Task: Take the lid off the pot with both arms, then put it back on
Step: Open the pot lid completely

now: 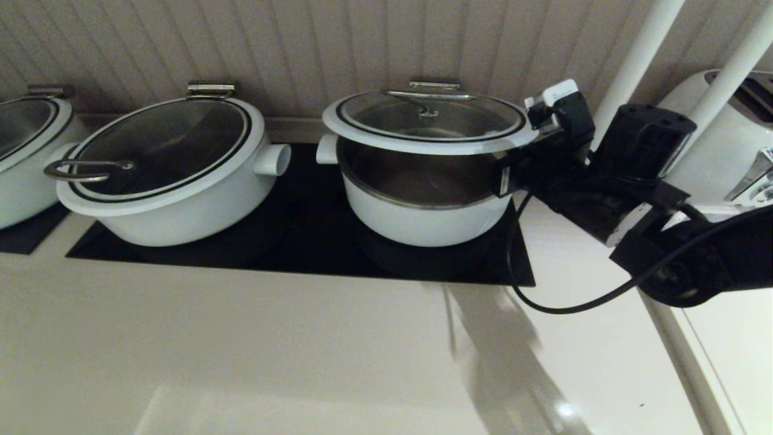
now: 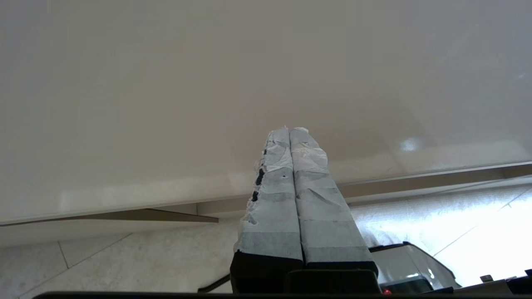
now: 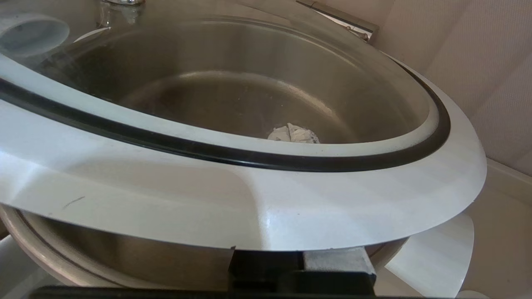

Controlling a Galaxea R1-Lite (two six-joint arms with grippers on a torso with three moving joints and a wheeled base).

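Observation:
The glass lid [image 1: 430,121] with its white rim and bent bar handle is raised above the deep white pot [image 1: 423,220]. Its front and right side stand well clear of the steel inner bowl, and its back is near the hinge clip [image 1: 435,84]. My right gripper [image 1: 504,172] reaches in under the lid's right rim. In the right wrist view the lid's rim [image 3: 249,199] lies over the fingers, and the gripper's [image 3: 293,133] pale tips show together through the glass. My left gripper [image 2: 289,131] is shut and empty over the cream counter, out of the head view.
A wider white pot [image 1: 169,181] with a loop-handled lid stands to the left on the black cooktop [image 1: 302,254]. Another pot [image 1: 24,151] is at the far left. A white toaster [image 1: 737,133] and two white posts [image 1: 634,60] are at the right. A black cable [image 1: 561,308] hangs over the counter.

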